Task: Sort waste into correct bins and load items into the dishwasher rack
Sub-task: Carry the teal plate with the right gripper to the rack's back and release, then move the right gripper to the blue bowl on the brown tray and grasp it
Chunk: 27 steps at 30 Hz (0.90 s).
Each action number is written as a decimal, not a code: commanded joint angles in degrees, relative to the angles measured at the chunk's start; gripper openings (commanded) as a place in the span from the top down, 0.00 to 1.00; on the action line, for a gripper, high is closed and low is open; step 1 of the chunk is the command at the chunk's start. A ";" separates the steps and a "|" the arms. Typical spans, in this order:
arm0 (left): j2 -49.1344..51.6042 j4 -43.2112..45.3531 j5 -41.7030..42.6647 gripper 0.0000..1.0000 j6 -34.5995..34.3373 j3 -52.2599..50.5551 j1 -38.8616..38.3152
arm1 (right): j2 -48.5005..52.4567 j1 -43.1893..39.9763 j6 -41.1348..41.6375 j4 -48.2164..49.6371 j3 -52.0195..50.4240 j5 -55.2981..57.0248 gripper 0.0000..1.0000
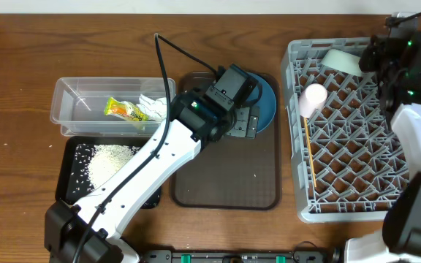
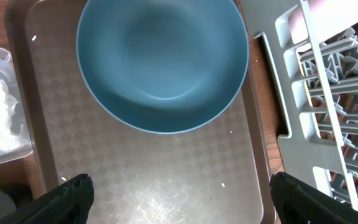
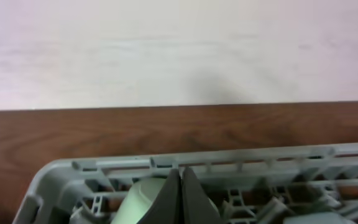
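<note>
Overhead, we are watching the left gripper [image 1: 243, 120] hovering over the blue plate [image 1: 269, 102] at the far end of the brown serving tray [image 1: 225, 183], while the right gripper [image 1: 371, 62] is hanging over the far side of the dishwasher rack [image 1: 357, 212]. The snack wrapper [image 1: 125, 110] is lying in the clear tub [image 1: 71, 102]; its print is too small to read.

From the left wrist, we are seeing the jaws spread wide, the plate just beyond them.

From the right wrist, the fingers [image 3: 166, 202] are pressing flat together beside the mint-green bowl [image 3: 140, 200] inside the rack.
</note>
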 commanded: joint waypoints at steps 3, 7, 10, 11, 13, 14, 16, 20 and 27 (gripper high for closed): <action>-0.90 -0.09 -0.68 0.07 0.35 -0.13 0.04 | 9.11 -0.04 5.55 4.66 0.07 -0.42 0.99; -0.90 -0.09 -0.68 0.07 0.35 -0.13 0.04 | 12.28 -0.04 5.95 2.97 0.07 -0.46 0.99; -0.90 -0.09 -0.68 0.07 0.35 -0.13 0.04 | 10.62 -0.07 5.90 -1.42 0.07 -0.42 0.99; -0.90 -0.09 -0.68 0.07 0.35 -0.13 0.04 | 9.57 -0.07 5.95 -3.15 0.07 -0.42 0.99; -0.90 -0.09 -0.68 0.07 0.35 -0.13 0.04 | 6.71 -0.07 5.92 -7.06 0.07 -0.37 0.99; -0.90 -0.09 -0.68 0.07 0.35 -0.13 0.04 | 5.25 -0.07 5.95 -8.61 0.07 -0.24 0.99; -0.90 -0.09 -0.68 0.07 0.35 -0.13 0.04 | 1.97 -0.07 6.19 -11.87 0.07 0.04 0.99; -0.90 -0.09 -0.68 0.07 0.35 -0.13 0.04 | -5.46 -0.04 10.21 -20.24 0.07 -1.25 0.99; -0.90 4.11 -0.68 0.07 -0.55 -0.13 0.04 | -15.89 1.97 15.96 -39.71 0.07 -11.69 0.92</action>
